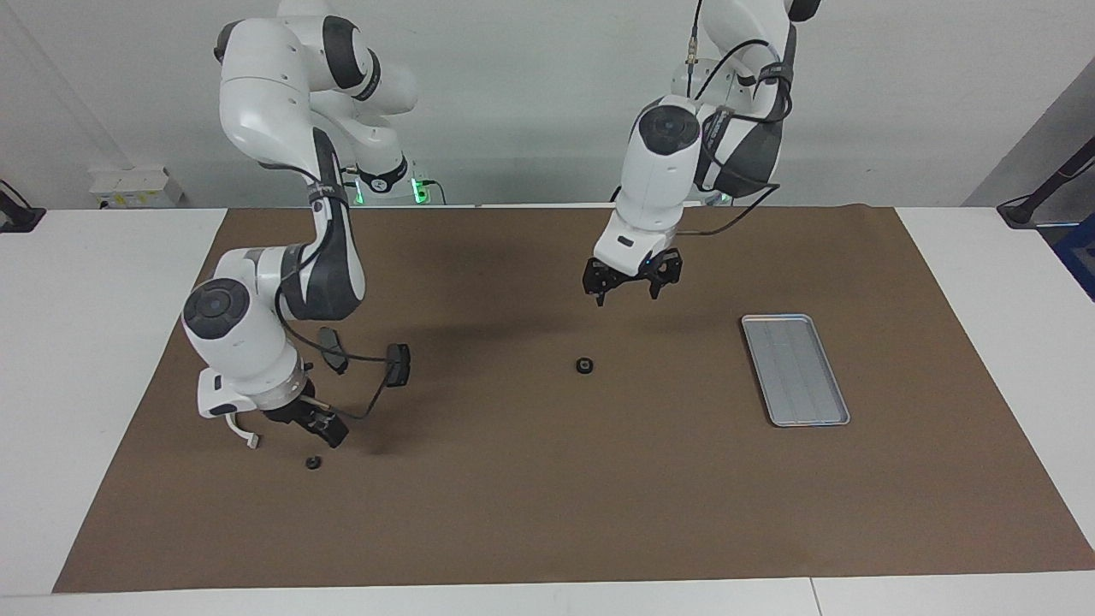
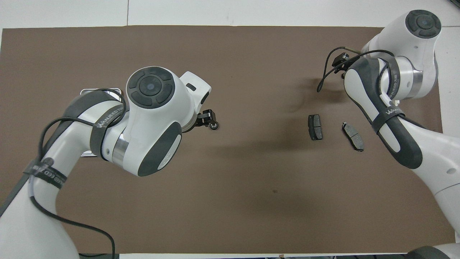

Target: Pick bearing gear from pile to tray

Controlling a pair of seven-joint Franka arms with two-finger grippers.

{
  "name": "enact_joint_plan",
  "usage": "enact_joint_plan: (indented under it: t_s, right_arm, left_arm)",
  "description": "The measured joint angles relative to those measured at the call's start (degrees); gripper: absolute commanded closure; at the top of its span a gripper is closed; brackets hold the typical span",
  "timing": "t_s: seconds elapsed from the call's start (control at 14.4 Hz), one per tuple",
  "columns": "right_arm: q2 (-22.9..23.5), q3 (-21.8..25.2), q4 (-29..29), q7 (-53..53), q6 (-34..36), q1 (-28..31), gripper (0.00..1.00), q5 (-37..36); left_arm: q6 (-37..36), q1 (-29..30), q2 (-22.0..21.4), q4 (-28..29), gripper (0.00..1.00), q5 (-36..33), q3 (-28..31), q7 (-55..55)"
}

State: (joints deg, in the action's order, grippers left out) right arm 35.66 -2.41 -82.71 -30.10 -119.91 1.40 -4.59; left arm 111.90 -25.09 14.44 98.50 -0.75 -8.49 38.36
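Observation:
One small black bearing gear point(image 1: 584, 366) lies alone in the middle of the brown mat. My left gripper point(image 1: 630, 289) hangs open above the mat, close to that gear point(image 2: 214, 126) in the overhead view. A second gear point(image 1: 313, 463) lies at the pile, toward the right arm's end. My right gripper point(image 1: 315, 425) is low and open just beside this gear, holding nothing. The grey ridged tray point(image 1: 796, 370) sits toward the left arm's end with nothing in it. In the overhead view my left arm hides most of the tray point(image 2: 107, 90).
Two dark brake pads point(image 1: 334, 351) point(image 1: 399, 364) lie nearer to the robots than the right gripper; they also show in the overhead view point(image 2: 315, 126) point(image 2: 353, 135). Only the tip of the white plastic arc point(image 1: 250, 440) shows under the right wrist.

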Motion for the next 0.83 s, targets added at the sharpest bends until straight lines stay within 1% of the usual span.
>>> enact_joint_plan:
  t_s: [0.14, 0.21, 0.35, 0.49, 0.69, 0.83]
  right_arm:
    - [2.2, 0.0, 0.0, 0.0, -3.0, 0.0, 0.00, -1.8]
    - [3.0, 0.0, 0.0, 0.0, -4.3, 0.2, 0.00, -2.2]
    - [3.8, 0.0, 0.0, 0.0, -5.5, 0.5, 0.02, -2.6]
    - [4.1, 0.0, 0.0, 0.0, -6.6, 0.6, 0.08, -2.6]
    - [4.3, 0.0, 0.0, 0.0, -7.1, 0.7, 0.36, -2.6]
    - [4.4, 0.0, 0.0, 0.0, -7.1, 0.8, 0.52, -2.6]
  left_arm:
    - [5.7, -0.8, 4.6, -0.3, 0.00, 0.0, 0.0, 3.1]
    - [7.4, -1.2, 6.4, -0.4, 0.00, 0.0, -0.1, 4.2]
    - [8.4, -2.6, 7.9, -0.4, 0.00, 0.0, -0.1, 6.3]
    - [10.7, -4.0, 8.2, 0.1, 0.00, 0.0, -0.1, 7.6]
    - [14.8, -4.7, 9.0, 2.1, 0.00, -0.1, -0.1, 8.1]
    - [17.2, -4.7, 10.2, 3.1, 0.00, -0.6, 0.3, 8.1]
